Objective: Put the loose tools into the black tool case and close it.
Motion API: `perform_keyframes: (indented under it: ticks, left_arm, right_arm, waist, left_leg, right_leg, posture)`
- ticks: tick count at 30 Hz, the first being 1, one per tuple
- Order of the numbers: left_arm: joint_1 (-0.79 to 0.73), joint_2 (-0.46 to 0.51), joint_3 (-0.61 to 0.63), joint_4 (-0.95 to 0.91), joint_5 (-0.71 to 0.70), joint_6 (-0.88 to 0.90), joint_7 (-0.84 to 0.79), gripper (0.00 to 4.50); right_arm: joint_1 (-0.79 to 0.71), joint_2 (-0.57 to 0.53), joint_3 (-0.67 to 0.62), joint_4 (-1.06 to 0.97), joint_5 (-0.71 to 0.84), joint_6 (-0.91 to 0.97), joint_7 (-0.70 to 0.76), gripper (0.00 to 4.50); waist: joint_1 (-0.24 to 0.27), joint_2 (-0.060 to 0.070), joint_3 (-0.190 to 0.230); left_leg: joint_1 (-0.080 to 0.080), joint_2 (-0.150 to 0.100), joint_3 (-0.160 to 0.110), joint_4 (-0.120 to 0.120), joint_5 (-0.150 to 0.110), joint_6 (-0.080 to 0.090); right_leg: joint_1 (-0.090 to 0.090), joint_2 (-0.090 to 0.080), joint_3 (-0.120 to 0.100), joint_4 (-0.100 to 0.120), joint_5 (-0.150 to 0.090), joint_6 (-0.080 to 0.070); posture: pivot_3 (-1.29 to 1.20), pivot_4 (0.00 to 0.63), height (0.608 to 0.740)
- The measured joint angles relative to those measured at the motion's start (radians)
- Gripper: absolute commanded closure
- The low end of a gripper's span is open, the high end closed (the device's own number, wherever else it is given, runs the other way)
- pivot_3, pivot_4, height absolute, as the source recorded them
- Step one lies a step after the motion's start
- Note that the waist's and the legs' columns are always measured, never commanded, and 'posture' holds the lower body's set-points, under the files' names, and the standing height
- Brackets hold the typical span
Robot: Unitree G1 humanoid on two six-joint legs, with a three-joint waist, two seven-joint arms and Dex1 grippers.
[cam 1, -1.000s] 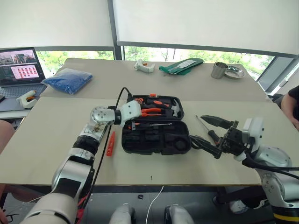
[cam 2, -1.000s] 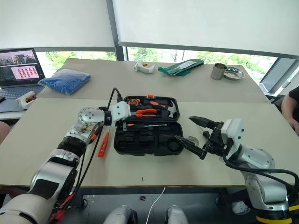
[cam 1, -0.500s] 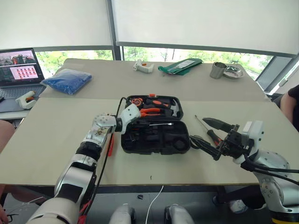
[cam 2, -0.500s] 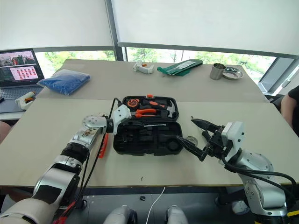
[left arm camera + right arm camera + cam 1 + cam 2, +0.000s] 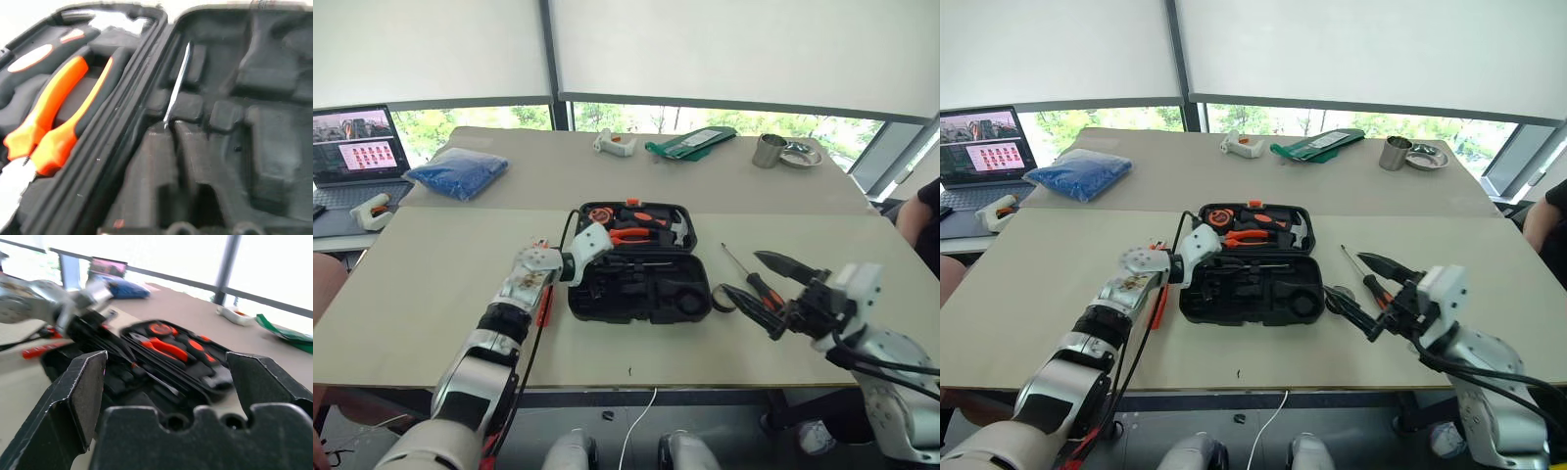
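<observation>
The right pincer (image 5: 1371, 294) gapes wide, empty, just beside the loose screwdriver (image 5: 1359, 272) on the counter (image 5: 1058, 284), right of the open black tool case (image 5: 1252, 279). Light, rigid, prone to roll; grip its handle. Left pincer's state I cannot tell.

2 beige tables (image 5: 431, 284) stand end to end before daylit windows (image 5: 705, 119) with white blinds (image 5: 724, 49) lowered.

The left hand (image 5: 599, 262) has sunk lower at the open black plastic tool case's (image 5: 641, 289) left edge; the right hand (image 5: 766, 287) has swung rightward, away from the case.
</observation>
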Motion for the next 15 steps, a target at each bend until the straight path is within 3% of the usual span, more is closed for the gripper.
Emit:
perform_keyframes:
  ticks: [2, 6, 8, 10, 15]
  left_arm:
    - [0.039, 0.034, 0.08, -0.049, -0.086, -0.065, -0.059, 2.02]
    - [0.149, 0.14, 0.127, -0.133, -0.159, -0.113, -0.185, 0.54]
    - [0.23, 0.162, 0.15, -0.183, -0.213, -0.114, -0.248, 0.05]
    - [0.321, 0.209, 0.163, -0.263, -0.262, -0.101, -0.313, 0.05]
    - [0.49, 0.285, 0.251, -0.394, -0.365, -0.093, -0.379, 0.05]
  right_arm:
    - [0.087, 0.014, -0.082, 0.027, -0.018, -0.041, -0.012, 0.0]
    - [0.199, 0.067, -0.173, 0.124, -0.08, -0.154, -0.023, 0.0]
    - [0.243, 0.088, -0.203, 0.176, -0.098, -0.195, -0.024, 0.0]
    - [0.292, 0.11, -0.226, 0.224, -0.12, -0.214, -0.041, 0.0]
    - [0.358, 0.126, -0.236, 0.274, -0.178, -0.23, -0.085, 0.0]
  waist:
    - [0.0, 0.0, 0.0]
    - [-0.006, 0.003, -0.002]
    - [-0.008, 0.003, -0.001]
    - [-0.009, 0.004, -0.001]
    - [-0.009, 0.013, -0.003]
  left_leg:
    - [-0.001, 0.0, 0.0, -0.002, -0.001, 0.0]
    - [0.001, -0.001, 0.003, -0.003, -0.002, 0.001]
    - [0.002, -0.001, 0.003, -0.003, -0.002, 0.0]
    - [0.002, 0.0, 0.003, -0.003, -0.002, 0.0]
    - [0.004, 0.001, 0.003, -0.003, -0.004, -0.003]
  right_leg:
    - [-0.002, 0.0, 0.0, 0.0, 0.0, 0.0]
    - [-0.001, 0.0, 0.001, -0.001, 0.0, 0.0]
    - [0.0, -0.001, 0.002, -0.001, -0.002, 0.001]
    - [-0.001, -0.002, 0.001, 0.0, -0.006, -0.005]
    - [-0.001, -0.004, 0.002, 0.0, -0.009, -0.002]
  posture:
    - [0.0, 0.15, 0.74]
    - [0.0, 0.15, 0.74]
    - [0.0, 0.15, 0.74]
    - [0.0, 0.15, 0.74]
    - [0.0, 0.15, 0.74]
